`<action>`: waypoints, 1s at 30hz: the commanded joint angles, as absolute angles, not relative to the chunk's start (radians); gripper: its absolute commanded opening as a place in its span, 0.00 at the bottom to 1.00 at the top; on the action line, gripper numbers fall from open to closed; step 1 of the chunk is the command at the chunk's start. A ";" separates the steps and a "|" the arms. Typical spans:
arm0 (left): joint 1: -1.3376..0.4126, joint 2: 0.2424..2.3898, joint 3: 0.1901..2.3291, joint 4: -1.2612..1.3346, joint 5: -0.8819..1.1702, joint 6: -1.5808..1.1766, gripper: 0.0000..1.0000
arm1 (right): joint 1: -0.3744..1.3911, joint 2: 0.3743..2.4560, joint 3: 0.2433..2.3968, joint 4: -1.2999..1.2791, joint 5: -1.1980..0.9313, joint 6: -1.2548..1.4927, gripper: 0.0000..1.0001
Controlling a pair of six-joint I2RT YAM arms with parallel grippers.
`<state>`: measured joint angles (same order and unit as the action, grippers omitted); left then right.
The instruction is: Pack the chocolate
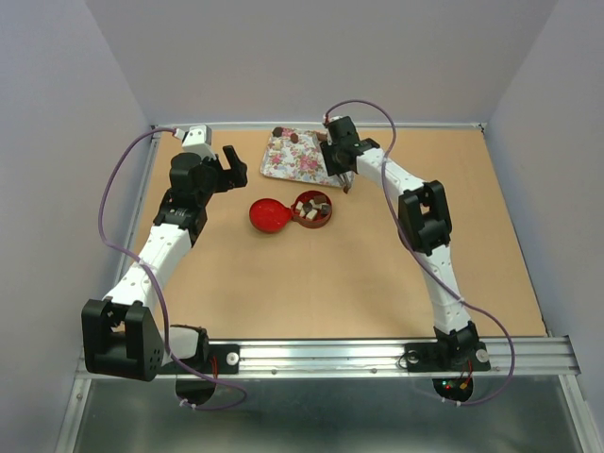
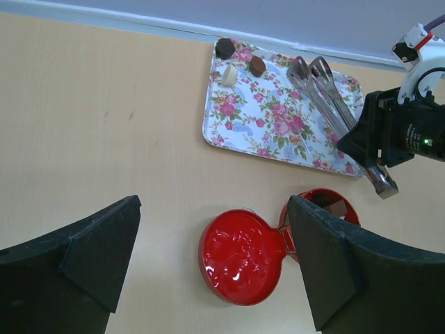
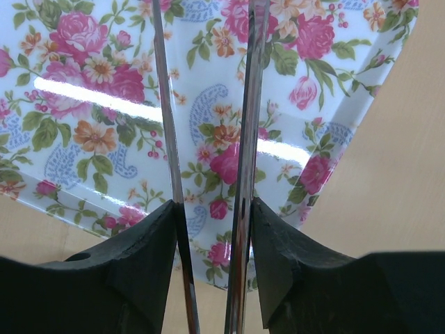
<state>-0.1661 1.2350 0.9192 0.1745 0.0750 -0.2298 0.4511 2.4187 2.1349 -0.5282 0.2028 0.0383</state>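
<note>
My right end effector [image 3: 212, 209] is clamped on the metal tongs [image 3: 247, 104], both blades squeezed between my pads, with the tongs reaching over the flowered tray [image 3: 90, 104]. My left end effector [image 2: 212, 209] hangs wide apart and empty above the table [image 2: 83, 125], near the red lid [image 2: 242, 256]. Three pieces of chocolate [image 2: 257, 66] lie at the tray's far corner, and more sit in the red tin [image 1: 327, 219] just beside the lid.

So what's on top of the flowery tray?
Three chocolates sit in one corner: dark, brown and white. The tongs, held by the right fingers, are over the tray. The arm hides another corner.
</note>
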 commanded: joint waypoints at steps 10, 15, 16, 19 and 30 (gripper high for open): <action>-0.163 1.227 0.983 0.213 0.074 -0.222 0.99 | 0.443 2.379 2.159 -0.520 0.278 0.061 0.32; -0.163 1.220 0.982 0.210 0.077 -0.222 0.99 | 0.443 2.272 2.063 -0.517 0.287 0.058 0.31; -0.163 1.218 0.982 0.210 0.075 -0.224 0.99 | 0.443 2.252 2.047 -0.517 0.285 0.058 0.31; -0.163 1.216 0.980 0.212 0.077 -0.222 0.99 | 0.443 2.172 1.977 -0.517 0.259 0.057 0.31; -0.163 1.212 0.977 0.213 0.086 -0.230 0.99 | 0.465 1.832 1.619 -0.474 0.118 0.049 0.31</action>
